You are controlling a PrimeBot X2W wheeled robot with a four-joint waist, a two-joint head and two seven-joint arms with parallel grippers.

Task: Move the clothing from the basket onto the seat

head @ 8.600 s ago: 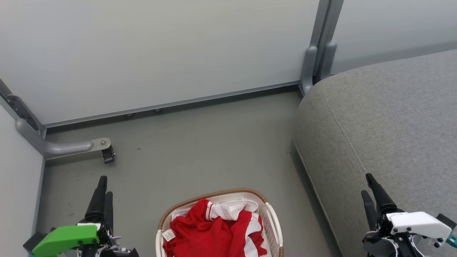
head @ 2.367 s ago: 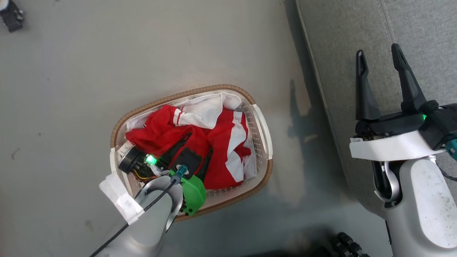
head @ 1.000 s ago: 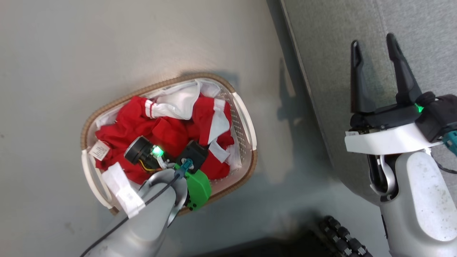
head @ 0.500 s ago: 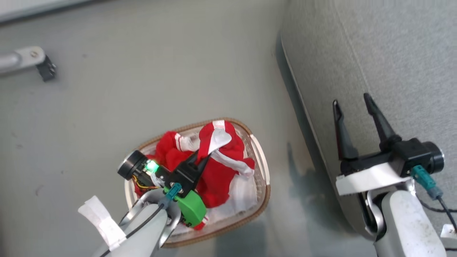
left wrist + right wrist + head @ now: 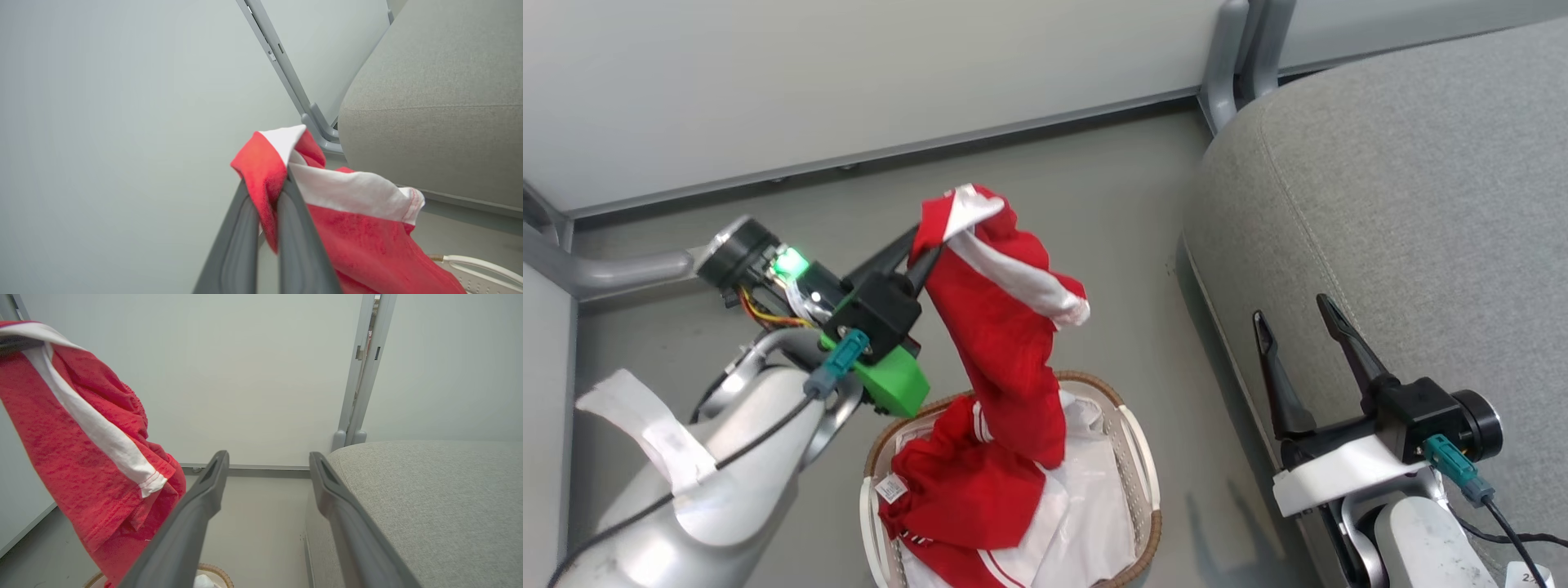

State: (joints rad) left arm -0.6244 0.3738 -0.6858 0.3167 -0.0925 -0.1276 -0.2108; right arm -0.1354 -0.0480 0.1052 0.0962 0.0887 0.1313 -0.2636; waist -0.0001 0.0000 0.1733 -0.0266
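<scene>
My left gripper [image 5: 925,255] pinches the red jersey [image 5: 1005,359], dangling down to the basket [image 5: 1094,380]. The seat [image 5: 1405,204] lies right of the basket, by my spread right gripper [image 5: 1290,309].

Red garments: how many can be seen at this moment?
2. The held garment hangs from the left gripper over the basket. The second garment lies in the basket. Others may be hidden underneath.

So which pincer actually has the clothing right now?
The left pincer: it is shut on a fold of the red clothing, which hangs over the basket. The right pincer stands open and empty beside the seat.
</scene>
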